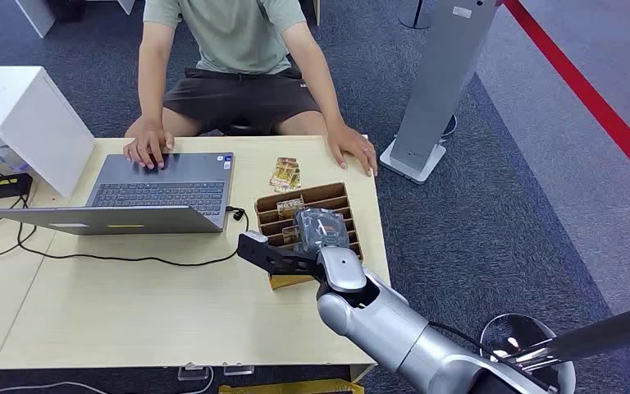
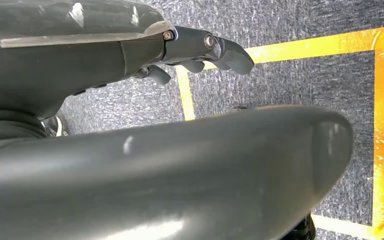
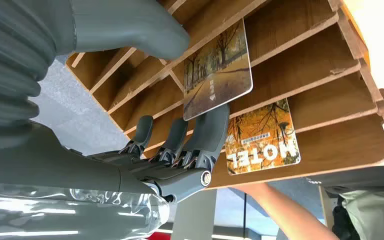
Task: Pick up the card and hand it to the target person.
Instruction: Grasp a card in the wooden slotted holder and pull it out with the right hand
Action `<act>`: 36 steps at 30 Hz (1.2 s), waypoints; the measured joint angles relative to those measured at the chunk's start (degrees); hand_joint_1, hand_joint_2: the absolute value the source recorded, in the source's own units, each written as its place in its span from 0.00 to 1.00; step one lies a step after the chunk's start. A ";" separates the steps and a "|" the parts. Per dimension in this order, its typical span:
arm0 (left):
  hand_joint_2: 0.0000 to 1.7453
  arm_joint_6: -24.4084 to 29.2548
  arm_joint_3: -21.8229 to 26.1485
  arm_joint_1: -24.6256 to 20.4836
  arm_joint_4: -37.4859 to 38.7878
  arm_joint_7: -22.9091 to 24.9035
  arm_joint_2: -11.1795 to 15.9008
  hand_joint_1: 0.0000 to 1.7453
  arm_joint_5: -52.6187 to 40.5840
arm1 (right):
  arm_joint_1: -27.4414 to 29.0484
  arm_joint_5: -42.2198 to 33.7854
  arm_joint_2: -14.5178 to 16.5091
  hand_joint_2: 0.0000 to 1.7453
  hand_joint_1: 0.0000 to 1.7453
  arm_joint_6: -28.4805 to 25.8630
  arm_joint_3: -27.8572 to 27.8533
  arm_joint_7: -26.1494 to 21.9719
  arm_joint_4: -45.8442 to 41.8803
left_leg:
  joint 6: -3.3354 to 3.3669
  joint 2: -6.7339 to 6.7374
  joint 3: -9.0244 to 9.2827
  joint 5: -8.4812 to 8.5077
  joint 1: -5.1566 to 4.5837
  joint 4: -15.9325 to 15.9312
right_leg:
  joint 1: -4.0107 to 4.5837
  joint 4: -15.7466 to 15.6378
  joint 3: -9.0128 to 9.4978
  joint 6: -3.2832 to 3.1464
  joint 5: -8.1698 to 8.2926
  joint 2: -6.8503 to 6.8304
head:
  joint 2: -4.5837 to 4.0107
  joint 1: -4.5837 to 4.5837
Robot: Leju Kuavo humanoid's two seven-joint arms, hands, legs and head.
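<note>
A wooden card rack (image 1: 338, 197) sits on the table's right side, in front of the seated person (image 1: 238, 49). My right hand (image 1: 320, 230) hovers over the rack's near rows. In the right wrist view an autumn-tree card (image 3: 219, 70) stands in a slot of the rack (image 3: 310, 75). My thumb (image 3: 130, 30) is on one side of the card and one of my fingertips (image 3: 211, 125) touches its corner; nothing is gripped. A second card marked HOTEL (image 3: 262, 137) stands one slot over. My left hand (image 2: 200, 47) hangs over the carpet and holds nothing.
A few loose cards (image 1: 285, 173) lie on the table between the rack and the person's hand (image 1: 353, 150). An open laptop (image 1: 156, 193) with a black cable (image 1: 115, 258) takes up the left-centre. A white box (image 1: 25, 115) stands far left and a grey post (image 1: 439, 82) right of the table.
</note>
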 joint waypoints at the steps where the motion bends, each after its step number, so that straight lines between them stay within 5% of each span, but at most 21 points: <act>1: 0.00 0.00 0.00 0.00 0.00 0.00 -0.01 0.00 0.00 | 0.00 -0.01 0.00 1.00 0.46 0.00 0.01 -0.01 0.08 | 0.00 0.00 0.00 0.00 0.00 0.00 | 0.00 0.00 0.00 0.00 0.00 0.00 | 0.00 0.00; 6: 0.00 0.03 0.00 -0.01 0.00 0.00 -0.03 0.00 0.00 | 0.00 -0.02 0.01 1.00 0.50 0.00 0.05 -0.07 0.68 | 0.00 0.00 0.00 0.00 0.00 0.00 | 0.00 0.00 0.00 0.00 0.00 0.00 | 0.00 -0.02; 11: 0.00 0.04 -0.01 -0.05 0.00 0.00 -0.04 0.00 -0.04 | -0.06 -0.02 0.03 1.00 0.77 0.00 0.07 -0.08 1.06 | 0.00 0.00 0.00 0.00 0.00 0.00 | 0.00 0.00 0.00 0.00 0.00 0.00 | 0.00 0.01; 16: 0.00 0.04 0.00 -0.08 0.00 0.00 -0.04 0.00 -0.04 | -0.20 -0.01 0.03 1.00 0.85 -0.01 0.07 -0.07 1.30 | 0.00 0.00 0.00 0.00 0.00 0.00 | 0.00 0.00 0.00 0.00 0.00 0.00 | 0.00 0.02; 36: 0.00 0.68 0.00 -0.08 0.00 -0.28 -0.05 0.00 0.14 | -0.42 -0.74 0.40 1.00 0.89 -0.40 0.06 -0.46 1.79 | 0.00 0.00 0.03 0.00 0.00 0.00 | 0.00 0.00 0.02 0.00 0.00 0.00 | 0.00 -0.02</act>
